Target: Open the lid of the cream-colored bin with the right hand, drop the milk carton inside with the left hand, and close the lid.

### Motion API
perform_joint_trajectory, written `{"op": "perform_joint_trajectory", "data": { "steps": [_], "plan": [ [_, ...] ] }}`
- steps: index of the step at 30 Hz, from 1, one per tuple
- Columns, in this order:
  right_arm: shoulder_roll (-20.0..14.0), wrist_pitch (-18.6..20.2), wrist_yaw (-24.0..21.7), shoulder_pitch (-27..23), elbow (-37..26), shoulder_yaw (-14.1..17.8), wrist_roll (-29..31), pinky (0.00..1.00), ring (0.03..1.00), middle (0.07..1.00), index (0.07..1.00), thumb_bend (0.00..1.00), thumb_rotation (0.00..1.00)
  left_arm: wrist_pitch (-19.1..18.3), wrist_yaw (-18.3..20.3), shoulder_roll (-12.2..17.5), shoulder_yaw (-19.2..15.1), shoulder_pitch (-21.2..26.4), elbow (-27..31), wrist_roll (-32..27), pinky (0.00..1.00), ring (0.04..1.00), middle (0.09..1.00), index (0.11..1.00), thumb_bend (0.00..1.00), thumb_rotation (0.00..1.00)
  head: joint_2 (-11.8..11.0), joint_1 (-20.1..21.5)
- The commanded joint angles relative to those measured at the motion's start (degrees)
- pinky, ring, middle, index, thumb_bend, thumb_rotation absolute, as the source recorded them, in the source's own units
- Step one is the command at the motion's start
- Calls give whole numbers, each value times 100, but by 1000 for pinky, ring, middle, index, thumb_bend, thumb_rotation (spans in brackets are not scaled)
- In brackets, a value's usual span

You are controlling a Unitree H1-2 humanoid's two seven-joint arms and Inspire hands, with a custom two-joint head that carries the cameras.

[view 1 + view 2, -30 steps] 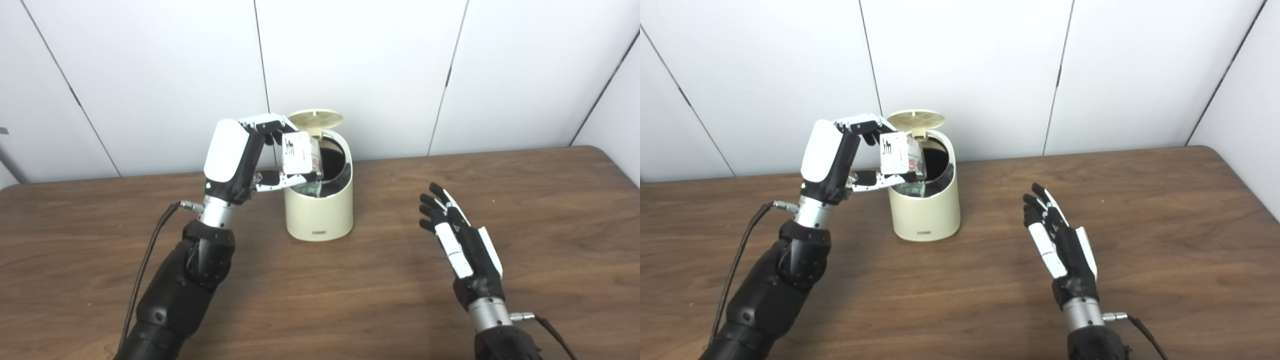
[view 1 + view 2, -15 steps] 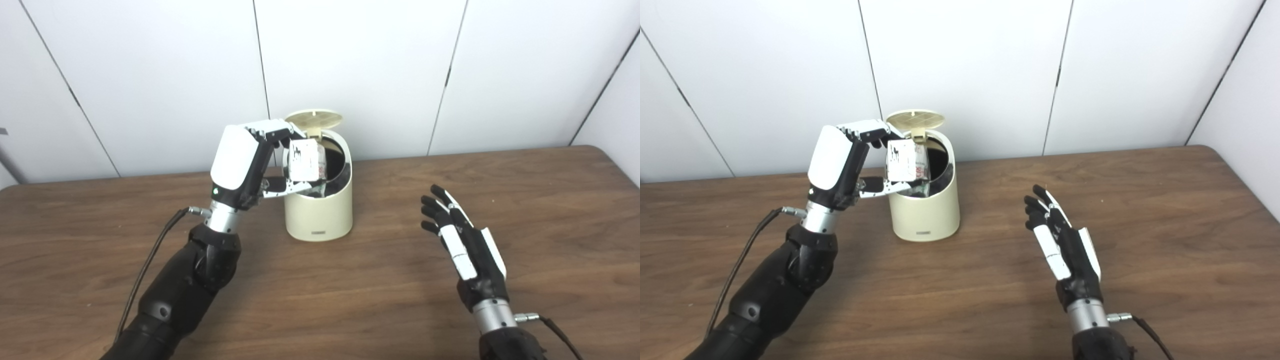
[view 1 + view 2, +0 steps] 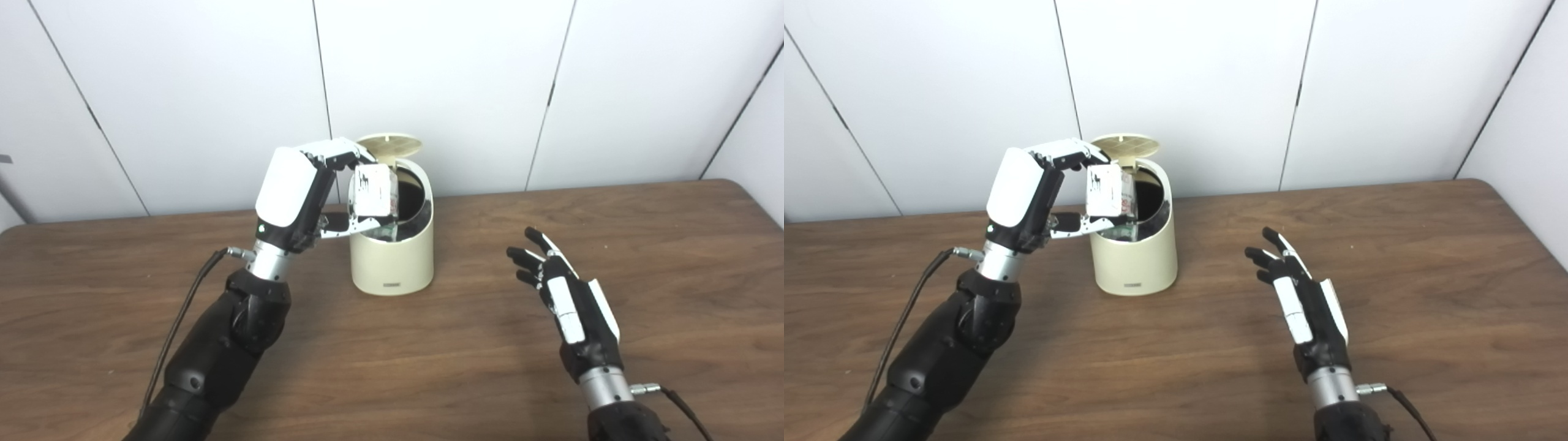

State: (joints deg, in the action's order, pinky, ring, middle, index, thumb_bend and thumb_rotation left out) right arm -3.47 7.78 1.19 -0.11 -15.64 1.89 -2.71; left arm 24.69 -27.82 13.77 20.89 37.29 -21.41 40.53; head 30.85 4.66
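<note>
My black left hand (image 3: 294, 196) wears a white shell; my right hand (image 3: 566, 294) white strips; silver wrists trail black cables.

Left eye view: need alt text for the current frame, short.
The robot's left hand holds a small white printed milk carton over the open mouth of a cream-colored round bin, whose lid is raised at the back. The right hand hangs open above the brown wooden table.
</note>
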Motion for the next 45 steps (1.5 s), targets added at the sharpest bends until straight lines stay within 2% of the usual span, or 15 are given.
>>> {"op": "perform_joint_trajectory", "data": {
  "steps": [1, 6, 9, 16, 19, 22, 23, 24, 25, 26, 28, 36, 41, 43, 45],
  "plan": [
    [-24, -348, -14, -119, -99, 19, 30, 847, 841, 764, 870, 621, 1000, -11, 149, -19, -147, 210, 239, -76, 445, 543, 657, 626, 997, 38, 3, 8],
    [-17, -421, 15, -144, -24, 48, 37, 847, 832, 751, 863, 610, 1000, -92, 487, -63, -317, 162, 337, -78, 415, 508, 659, 651, 1000, 99, 13, -5],
    [7, -378, 31, -153, -75, 44, 24, 841, 829, 750, 865, 577, 1000, -131, 665, -92, -394, 115, 414, -141, 396, 479, 662, 669, 1000, 92, 13, -5],
    [0, -419, 37, -182, -17, 42, 11, 841, 833, 758, 874, 547, 984, 39, 711, -112, -529, 97, 393, -110, 380, 446, 656, 682, 1000, 77, -7, -32],
    [16, -345, 51, -188, -71, 33, -18, 829, 828, 767, 879, 538, 975, 135, 733, -119, -564, 75, 429, -258, 384, 440, 641, 667, 1000, 58, -9, -38],
    [29, -368, 72, -192, -60, 35, -37, 827, 819, 756, 885, 529, 963, 221, 687, -165, -604, 19, 539, -627, 362, 410, 567, 595, 1000, 6, -5, -33],
    [32, -373, 75, -194, -62, 35, -36, 820, 818, 757, 888, 536, 960, 220, 682, -227, -680, -39, 651, -777, 353, 397, 542, 569, 982, 2, 3, -30],
    [36, -372, 77, -195, -66, 35, -34, 818, 817, 759, 888, 544, 959, 219, 686, -268, -736, -80, 729, -879, 351, 389, 513, 551, 747, 1, 6, -33],
    [36, -371, 76, -197, -66, 37, -30, 817, 817, 760, 888, 548, 957, 194, 745, -338, -832, -142, 839, -1038, 350, 385, 498, 541, 626, 0, 6, -35],
    [37, -363, 77, -200, -73, 38, -29, 820, 820, 767, 890, 552, 956, 60, 896, -402, -930, -227, 1020, -1262, 357, 394, 496, 517, 553, 0, 6, -35],
    [61, -287, 84, -203, -132, 35, -27, 815, 830, 780, 893, 563, 953, -182, 1191, -460, -1086, -391, 1408, -1613, 363, 413, 510, 490, 516, 0, 6, -35],
    [70, -212, 26, -308, -202, -8, 11, 815, 878, 865, 910, 541, 970, -1116, 1843, -420, -1866, -1067, 2591, -2426, 355, 423, 503, 482, 503, 0, 45, -192],
    [-52, -181, -165, -698, -172, -87, 95, 844, 910, 908, 894, 562, 921, -2815, 2277, -550, -2359, -1583, 3420, -3228, 364, 431, 505, 488, 504, 0, 82, -202],
    [-75, -147, -259, -914, -173, -115, 188, 846, 919, 920, 895, 596, 877, -3307, 2446, -533, -2484, -1781, 3694, -3508, 387, 433, 505, 497, 505, 0, 93, -203],
    [-131, -81, -334, -1166, -194, -198, 135, 856, 927, 925, 903, 654, 828, -3591, 2585, -530, -2582, -1991, 3859, -3771, 363, 433, 471, 519, 514, 0, 100, -203]
  ]
}}
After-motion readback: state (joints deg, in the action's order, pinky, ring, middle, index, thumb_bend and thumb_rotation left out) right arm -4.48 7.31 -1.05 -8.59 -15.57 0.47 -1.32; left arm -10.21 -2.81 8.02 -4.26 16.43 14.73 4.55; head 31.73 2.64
